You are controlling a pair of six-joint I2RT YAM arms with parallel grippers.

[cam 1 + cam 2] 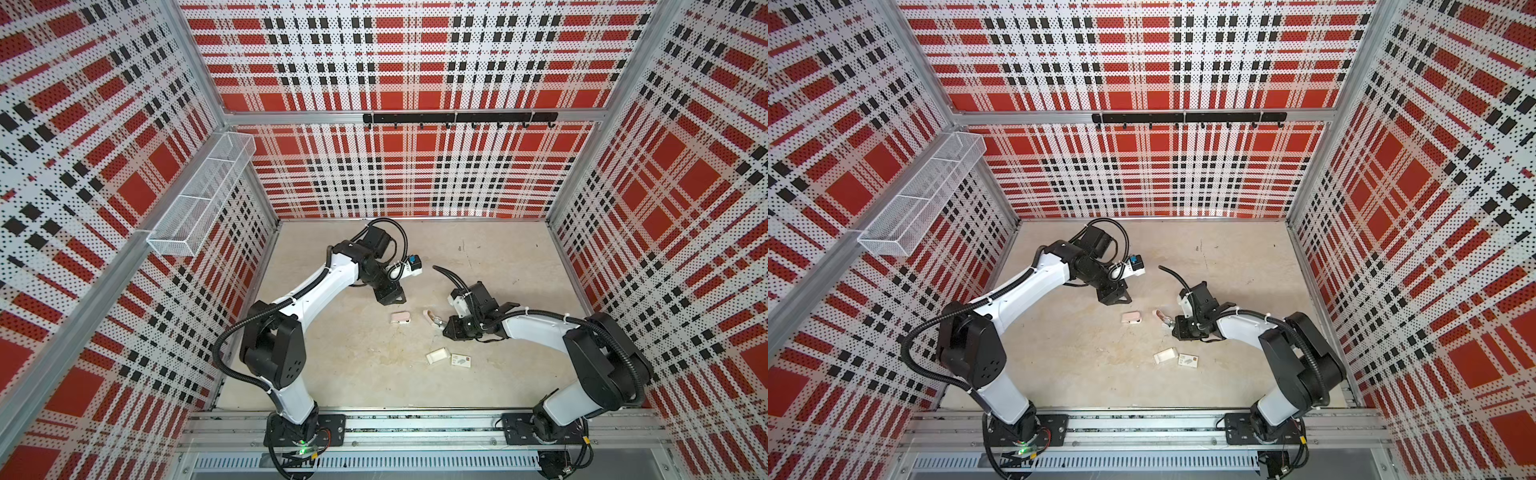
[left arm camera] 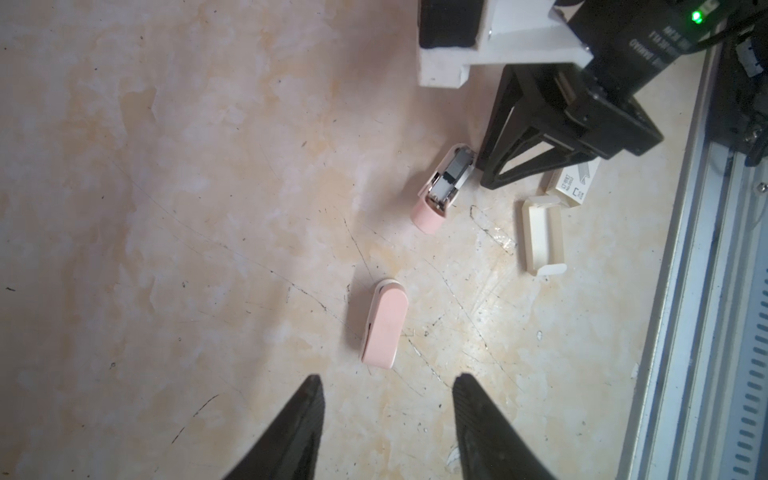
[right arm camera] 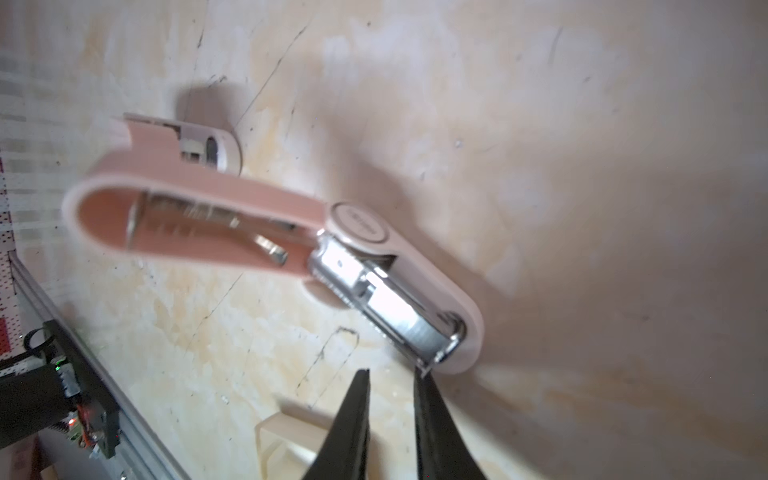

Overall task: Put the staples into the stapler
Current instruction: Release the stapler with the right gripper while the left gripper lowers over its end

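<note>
Staples (image 2: 458, 163), a silvery-grey strip, appear to lie in the metal channel of the hinged-open pale pink plastic stapler (image 3: 232, 195). Your right gripper (image 3: 391, 372), jaws narrowly parted and empty, sits at that stapler's front end. Your left gripper (image 2: 388, 376), half spread, holds nothing and hovers farther from it.

You have bare beige tabletop (image 2: 166, 208) around the closed pale pink plastic stapler (image 2: 384, 324); the black right gripper (image 3: 390, 374) crowds the hinged-open pink stapler (image 2: 440, 191).
</note>
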